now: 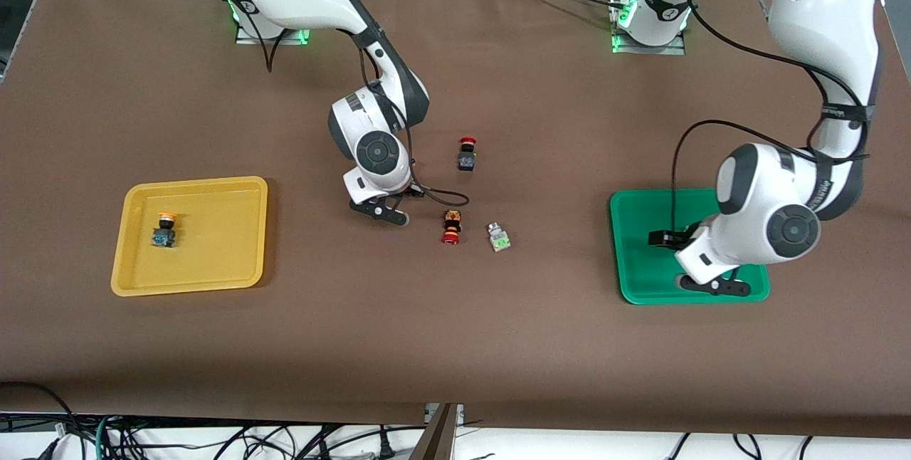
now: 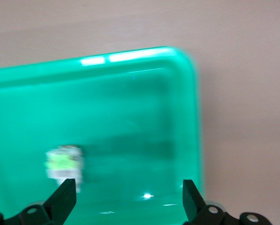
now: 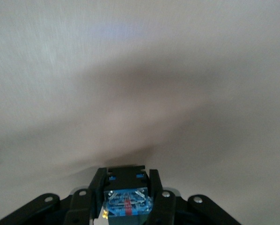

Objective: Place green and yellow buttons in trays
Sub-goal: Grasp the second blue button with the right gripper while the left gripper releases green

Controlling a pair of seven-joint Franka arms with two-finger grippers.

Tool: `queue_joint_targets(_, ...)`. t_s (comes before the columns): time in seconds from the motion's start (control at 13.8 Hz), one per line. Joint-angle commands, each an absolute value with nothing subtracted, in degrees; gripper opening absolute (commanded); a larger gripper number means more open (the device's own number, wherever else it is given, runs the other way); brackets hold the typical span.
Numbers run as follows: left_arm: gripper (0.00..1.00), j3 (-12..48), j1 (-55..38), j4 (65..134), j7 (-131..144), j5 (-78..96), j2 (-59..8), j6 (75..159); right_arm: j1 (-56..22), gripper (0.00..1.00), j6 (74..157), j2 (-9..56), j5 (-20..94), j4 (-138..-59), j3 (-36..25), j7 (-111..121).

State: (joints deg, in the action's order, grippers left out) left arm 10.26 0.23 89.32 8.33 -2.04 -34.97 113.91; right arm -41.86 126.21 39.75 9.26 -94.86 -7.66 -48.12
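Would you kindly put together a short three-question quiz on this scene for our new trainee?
1. True or false: the yellow tray holds two buttons.
2. What lies in the green tray? A) a green switch B) a red-capped button C) nothing
3. Fill in: the left end effector, over the green tray, is ____, while the right end effector is shut on a dark-bodied button.
Key: 1 false, it holds one yellow-capped button; 2 A; 3 open.
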Motion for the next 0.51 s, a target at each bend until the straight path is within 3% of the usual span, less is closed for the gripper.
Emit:
queue_joint_targets(0.0, 1.0, 11.07, -6.56, 87.46, 21.58, 4.36, -38.22, 115.47, -40.96, 0.0, 125.51, 36.91, 10.1, -95.1, -15.09, -37.94)
queue_joint_targets(0.15, 1.0, 10.99, -11.67, 83.77, 28.97, 6.5, -42.52, 120.83, -40.08, 0.0, 125.42, 36.91, 10.11, -95.18, -20.63, -28.87)
queue_joint_targets(0.44, 1.0, 10.99, -18.62, 83.24, 42.08, 7.91, -47.54, 130.24, -31.92, 0.0, 123.5, 37.0, 10.02, -95.97, -21.97, -14.81)
